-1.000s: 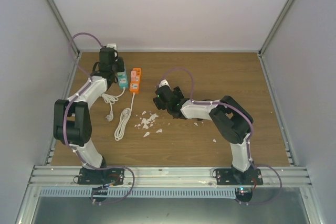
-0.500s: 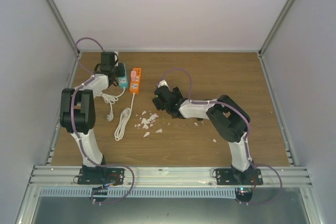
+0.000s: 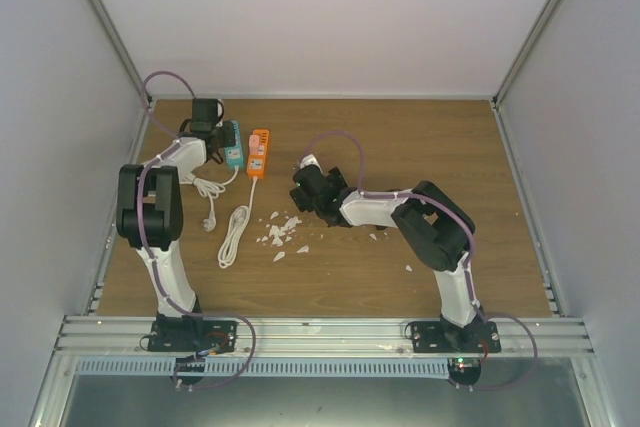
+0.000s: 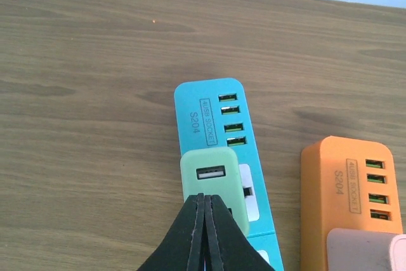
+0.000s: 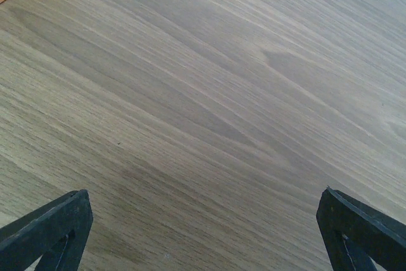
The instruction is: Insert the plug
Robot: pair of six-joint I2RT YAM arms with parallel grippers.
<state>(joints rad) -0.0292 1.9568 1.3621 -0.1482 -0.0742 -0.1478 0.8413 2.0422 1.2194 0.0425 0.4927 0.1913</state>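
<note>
Right now your left gripper (image 4: 204,198) has its fingers pressed together with nothing between them. The tips sit at the near edge of the green plug (image 4: 209,176); you cannot tell from the wrist view whether they touch it. That plug stands on the blue power strip (image 4: 207,111), over its white socket panel, and its own body hides the pins and how deep they sit. The near end of the blue strip is cut off behind the fingers.

Just beside it lies the orange power strip (image 4: 342,179), also cut off at the bottom edge, with a pale pinkish block (image 4: 365,250) on it that is only partly in frame.

Your right gripper (image 5: 203,193) is spread wide over bare bench (image 5: 209,93), holding nothing; only a corner of the orange strip shows there.

From above, a coiled white cable (image 3: 234,234) lies near the strips, and small white scraps (image 3: 281,231) are scattered between it and the right gripper; what they are is too small to make out.
</note>
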